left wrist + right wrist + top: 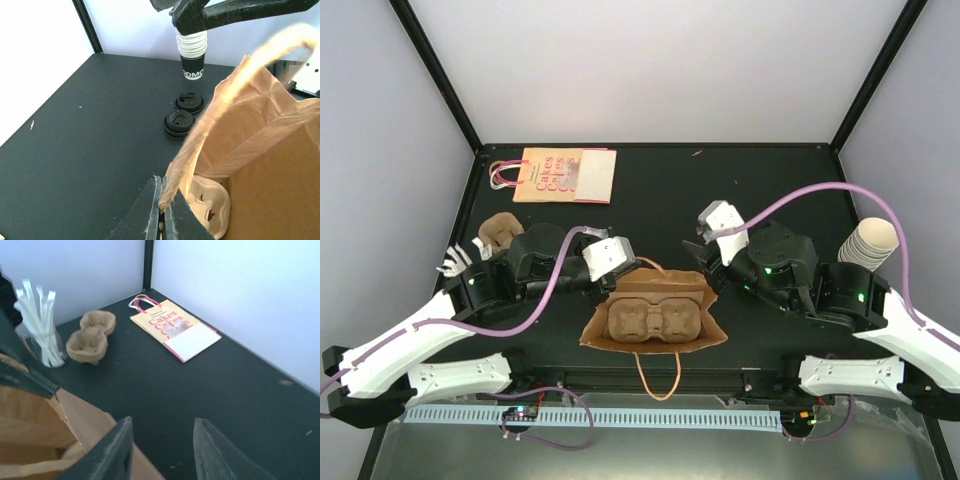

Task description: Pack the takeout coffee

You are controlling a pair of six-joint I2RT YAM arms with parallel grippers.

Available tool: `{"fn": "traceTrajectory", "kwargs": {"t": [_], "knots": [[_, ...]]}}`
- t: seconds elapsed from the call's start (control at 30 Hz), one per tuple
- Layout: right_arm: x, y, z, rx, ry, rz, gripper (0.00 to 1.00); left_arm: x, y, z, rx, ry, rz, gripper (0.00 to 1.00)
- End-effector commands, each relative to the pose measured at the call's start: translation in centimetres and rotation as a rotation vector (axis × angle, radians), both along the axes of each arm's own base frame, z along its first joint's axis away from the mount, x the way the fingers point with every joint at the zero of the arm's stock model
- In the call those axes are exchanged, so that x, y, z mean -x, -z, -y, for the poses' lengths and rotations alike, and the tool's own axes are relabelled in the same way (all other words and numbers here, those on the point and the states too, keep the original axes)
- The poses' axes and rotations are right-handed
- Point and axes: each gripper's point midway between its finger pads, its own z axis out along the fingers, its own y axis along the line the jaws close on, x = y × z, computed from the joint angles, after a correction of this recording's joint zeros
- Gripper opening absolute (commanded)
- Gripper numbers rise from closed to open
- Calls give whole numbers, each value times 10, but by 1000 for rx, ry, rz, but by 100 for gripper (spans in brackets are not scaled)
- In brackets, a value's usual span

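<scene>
Jaws of the left gripper point(161, 205) are clamped on the brown bag's point(705, 335) rim at nine o'clock; those of the right gripper point(162, 440) are parted, with nothing held. The bag is held open at six o'clock on the table point(770, 180), and a tray point(655, 318) is seen inside. No lidded coffee cup can be found in any view, so the packing looks unfinished. Bare table lies at twelve o'clock; the cup stack point(873, 240) at three and two lids point(178, 122) should be missed.
</scene>
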Motion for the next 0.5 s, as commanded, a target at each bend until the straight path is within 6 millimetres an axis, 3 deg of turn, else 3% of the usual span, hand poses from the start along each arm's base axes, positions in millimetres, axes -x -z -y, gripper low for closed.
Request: {"fn": "traceTrajectory", "kwargs": {"t": [0.0, 0.13, 0.3, 0.47], "knots": [[2, 1, 10, -85, 29, -109, 47, -5, -7, -10, 0, -38, 30, 1], [3, 5, 18, -97, 64, -150, 75, -5, -14, -11, 8, -41, 38, 2], [0, 16, 30, -95, 128, -169, 85, -5, -17, -16, 10, -49, 57, 2], [1, 32, 28, -91, 135, -213, 86, -6, -16, -19, 3, -57, 80, 1]]}}
